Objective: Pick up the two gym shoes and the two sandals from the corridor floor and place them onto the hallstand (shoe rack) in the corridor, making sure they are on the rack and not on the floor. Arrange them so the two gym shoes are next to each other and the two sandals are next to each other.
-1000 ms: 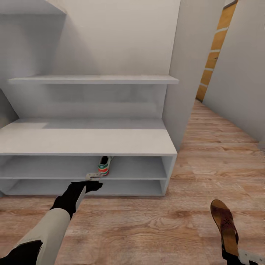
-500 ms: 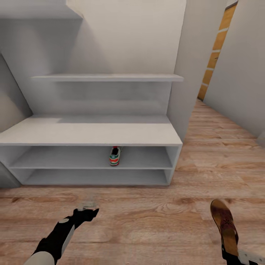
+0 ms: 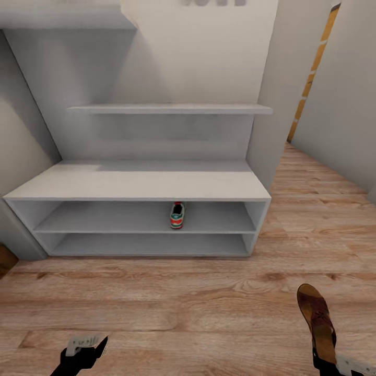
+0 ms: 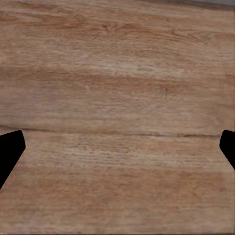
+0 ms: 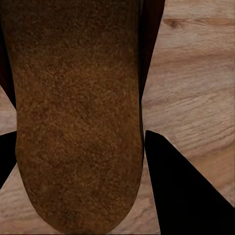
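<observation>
Head view, your right gripper (image 3: 325, 361) clamped on a brown sandal (image 3: 316, 320) at its heel, toe pointing away over the corridor floor (image 3: 198, 303), your left gripper (image 3: 83, 345) spread open, empty, one gym shoe (image 3: 177, 215) on the hallstand's (image 3: 141, 184) upper shelf.

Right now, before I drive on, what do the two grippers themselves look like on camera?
The left gripper is a black wrist block ending in a pale grey finger piece; its black fingertips show at the frame edges. The right gripper is black too, with a pale grey piece beside it and wedge-shaped black fingers. No cables or markings are legible.
</observation>
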### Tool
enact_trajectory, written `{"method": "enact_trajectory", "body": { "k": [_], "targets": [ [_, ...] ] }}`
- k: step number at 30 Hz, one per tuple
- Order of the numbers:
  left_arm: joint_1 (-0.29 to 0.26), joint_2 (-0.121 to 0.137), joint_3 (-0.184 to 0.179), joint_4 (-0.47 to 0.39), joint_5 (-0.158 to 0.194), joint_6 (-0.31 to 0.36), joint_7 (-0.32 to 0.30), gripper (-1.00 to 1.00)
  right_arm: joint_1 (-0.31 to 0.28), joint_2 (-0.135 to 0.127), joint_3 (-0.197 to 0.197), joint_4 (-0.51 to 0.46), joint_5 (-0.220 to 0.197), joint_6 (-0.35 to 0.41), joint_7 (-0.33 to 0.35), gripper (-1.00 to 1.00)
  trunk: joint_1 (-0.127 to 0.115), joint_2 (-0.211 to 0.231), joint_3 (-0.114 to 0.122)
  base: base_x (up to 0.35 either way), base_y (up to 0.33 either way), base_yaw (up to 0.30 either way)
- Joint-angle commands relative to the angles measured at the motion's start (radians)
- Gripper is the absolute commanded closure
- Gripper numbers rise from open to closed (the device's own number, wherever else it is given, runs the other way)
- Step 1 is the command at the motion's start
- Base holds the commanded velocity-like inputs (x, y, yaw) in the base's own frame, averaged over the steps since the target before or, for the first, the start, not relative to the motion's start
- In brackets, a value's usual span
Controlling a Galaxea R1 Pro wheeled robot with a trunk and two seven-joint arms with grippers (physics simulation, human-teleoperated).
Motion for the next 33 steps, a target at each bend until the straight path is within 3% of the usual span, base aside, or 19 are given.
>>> {"method": "enact_trajectory", "body": {
  "k": [1, 5, 10, 15, 24, 33],
  "targets": [
    [0.015, 0.001, 0.022, 0.001, -0.007, -0.023, -0.007, -1.00, -0.001, 0.006, -0.005, 0.001, 0.008, -0.003, -0.004, 1.00, 0.000, 0.000, -0.001, 0.042, 0.296, 0.000],
    [0.039, 0.007, 0.075, 0.002, -0.006, -0.040, -0.021, -1.00, -0.001, 0.016, -0.005, 0.002, 0.009, -0.003, -0.004, 1.00, 0.000, 0.000, -0.001, 0.087, 0.301, 0.000],
    [0.059, 0.009, 0.161, 0.000, -0.006, -0.044, -0.096, -1.00, -0.001, 0.020, -0.005, 0.002, 0.009, -0.003, -0.003, 1.00, 0.000, 0.000, -0.001, 0.120, 0.303, 0.000],
    [0.061, 0.010, 0.209, 0.002, -0.008, -0.045, -0.130, -1.00, -0.001, 0.021, -0.005, 0.002, 0.009, -0.003, -0.003, 1.00, 0.000, 0.000, -0.001, 0.136, 0.303, 0.000],
    [0.061, 0.010, 0.223, 0.004, -0.012, -0.045, -0.140, -1.00, -0.001, 0.039, -0.005, 0.002, 0.009, -0.003, -0.004, 1.00, 0.000, 0.000, -0.001, 0.138, 0.303, 0.000],
    [0.061, 0.010, 0.223, 0.004, -0.012, -0.046, -0.140, -1.00, -0.001, 0.040, -0.005, 0.002, 0.009, -0.003, -0.004, 1.00, 0.000, 0.000, -0.001, 0.131, 0.303, 0.000]
  ]
}}
